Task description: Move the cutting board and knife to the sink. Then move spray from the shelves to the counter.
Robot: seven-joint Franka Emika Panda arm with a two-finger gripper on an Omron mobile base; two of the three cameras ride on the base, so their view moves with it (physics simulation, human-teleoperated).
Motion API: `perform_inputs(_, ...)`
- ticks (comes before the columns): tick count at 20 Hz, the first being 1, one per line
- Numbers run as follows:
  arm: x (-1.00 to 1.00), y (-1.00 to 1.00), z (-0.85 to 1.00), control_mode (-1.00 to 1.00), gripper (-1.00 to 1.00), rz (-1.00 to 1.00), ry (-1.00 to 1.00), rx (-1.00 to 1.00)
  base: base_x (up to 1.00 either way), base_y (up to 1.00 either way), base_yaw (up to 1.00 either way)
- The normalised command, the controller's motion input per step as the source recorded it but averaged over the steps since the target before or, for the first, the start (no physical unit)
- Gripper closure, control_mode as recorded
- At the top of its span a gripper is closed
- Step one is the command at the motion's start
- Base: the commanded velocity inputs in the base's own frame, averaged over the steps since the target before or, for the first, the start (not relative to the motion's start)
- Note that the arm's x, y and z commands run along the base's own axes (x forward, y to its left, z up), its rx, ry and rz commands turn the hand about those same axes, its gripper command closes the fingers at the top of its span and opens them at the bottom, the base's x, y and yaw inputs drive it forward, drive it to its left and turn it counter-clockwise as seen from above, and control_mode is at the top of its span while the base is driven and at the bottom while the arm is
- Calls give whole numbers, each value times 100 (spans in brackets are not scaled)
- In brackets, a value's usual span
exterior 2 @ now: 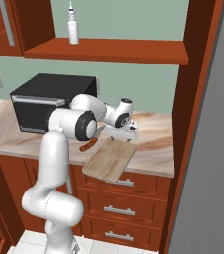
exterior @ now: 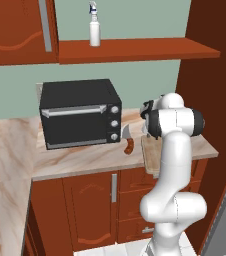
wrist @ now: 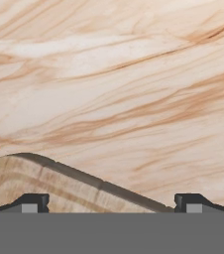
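Observation:
The light wooden cutting board (exterior 2: 109, 159) lies on the counter (exterior 2: 153, 141) to the right of the oven, its near end overhanging the front edge. My gripper (exterior 2: 123, 134) hangs open just above the board's far edge, pointing down. In the hand view a rounded corner of the cutting board (wrist: 39, 186) sits near the left fingertip (wrist: 34, 202), with the marble counter (wrist: 114, 89) beyond. The knife (exterior: 129, 143) lies between oven and board (exterior: 151, 159). The spray (exterior: 94, 31) stands on the shelves (exterior: 145, 50). The sink is out of view.
A black oven (exterior: 80, 114) stands on the counter left of the knife. A tall reddish-brown cabinet wall (exterior 2: 196, 124) closes the counter on the right. Drawers and doors (exterior: 92, 210) run below the counter, and the shelf sits high above the oven.

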Motion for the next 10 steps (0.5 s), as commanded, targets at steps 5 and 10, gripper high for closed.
perform_inputs(5, 0, 0, 0, 100, -100, 0, 0, 0, -6, 0, 0)
perform_inputs(10, 0, 0, 0, 100, -100, 0, 0, 0, 0, 0, 0)
